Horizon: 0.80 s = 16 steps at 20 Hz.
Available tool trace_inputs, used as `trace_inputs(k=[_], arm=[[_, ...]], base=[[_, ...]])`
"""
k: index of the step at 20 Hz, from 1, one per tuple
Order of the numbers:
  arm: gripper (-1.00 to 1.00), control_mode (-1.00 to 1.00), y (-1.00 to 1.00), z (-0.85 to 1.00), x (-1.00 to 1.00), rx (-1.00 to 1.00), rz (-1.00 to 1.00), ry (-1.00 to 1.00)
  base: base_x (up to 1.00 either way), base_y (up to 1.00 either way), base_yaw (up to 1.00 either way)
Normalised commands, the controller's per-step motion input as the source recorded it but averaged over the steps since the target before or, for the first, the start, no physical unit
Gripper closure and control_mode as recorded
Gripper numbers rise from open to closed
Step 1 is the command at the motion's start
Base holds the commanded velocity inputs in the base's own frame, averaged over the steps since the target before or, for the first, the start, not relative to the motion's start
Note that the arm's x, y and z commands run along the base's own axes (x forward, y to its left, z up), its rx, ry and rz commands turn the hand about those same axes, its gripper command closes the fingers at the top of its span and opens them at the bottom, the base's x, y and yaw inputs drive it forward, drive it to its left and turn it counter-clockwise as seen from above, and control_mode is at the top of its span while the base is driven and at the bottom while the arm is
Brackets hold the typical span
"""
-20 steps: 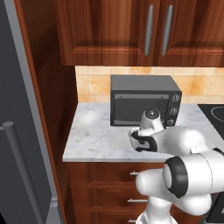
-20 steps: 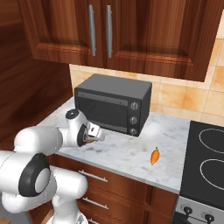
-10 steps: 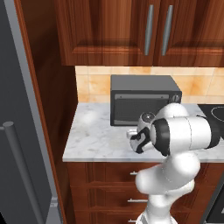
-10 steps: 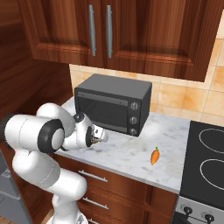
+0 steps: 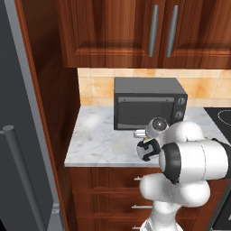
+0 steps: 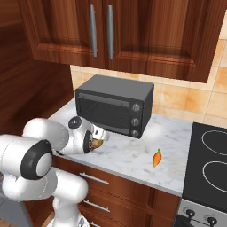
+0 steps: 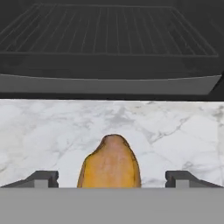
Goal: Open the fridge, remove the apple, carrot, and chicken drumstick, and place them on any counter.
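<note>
The golden-brown chicken drumstick [image 7: 111, 162] lies on the marble counter [image 7: 43, 127] between my gripper [image 7: 113, 177] fingers. The gripper is open, and a gap shows on each side of the drumstick. In the base views the gripper [image 5: 145, 146] [image 6: 99, 141] hangs low over the counter [image 5: 99, 140], just in front of the microwave. The small orange carrot [image 6: 156, 158] lies on the counter [image 6: 133, 155] to the right, near the stove. The grey fridge [image 5: 18, 135] and its bar handle [image 5: 22, 180] fill the left edge. The apple is out of view.
A dark microwave [image 5: 149, 103] [image 6: 115, 106] with a wire rack [image 7: 109, 30] inside stands at the back of the counter. Wooden wall cabinets [image 5: 149, 31] hang above. A black stovetop [image 6: 210, 159] adjoins on the right. Drawers [image 6: 102, 181] sit below the slab.
The arm's elbow has swung up and across in front of the base cameras. The hand has stayed low over the counter in front of the microwave.
</note>
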Motion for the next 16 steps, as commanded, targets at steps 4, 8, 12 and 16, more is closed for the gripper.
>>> trace_inputs(k=[4, 8, 12, 16], arm=[[-1.00, -1.00, 0.00, 1.00, -0.64, 0.09, 0.00, -0.03], [-1.00, -1.00, 0.01, 1.00, -0.78, 0.18, 0.00, 0.08], [-1.00, -1.00, 0.16, 1.00, -0.99, 0.15, 0.00, 0.28], [-1.00, -1.00, 0.30, 0.91, -0.99, 0.05, 0.00, 0.35]], base=[[0.00, 0.00, 0.00], [0.00, 0.00, 0.00], [0.00, 0.00, 0.00], [0.00, 0.00, 0.00]])
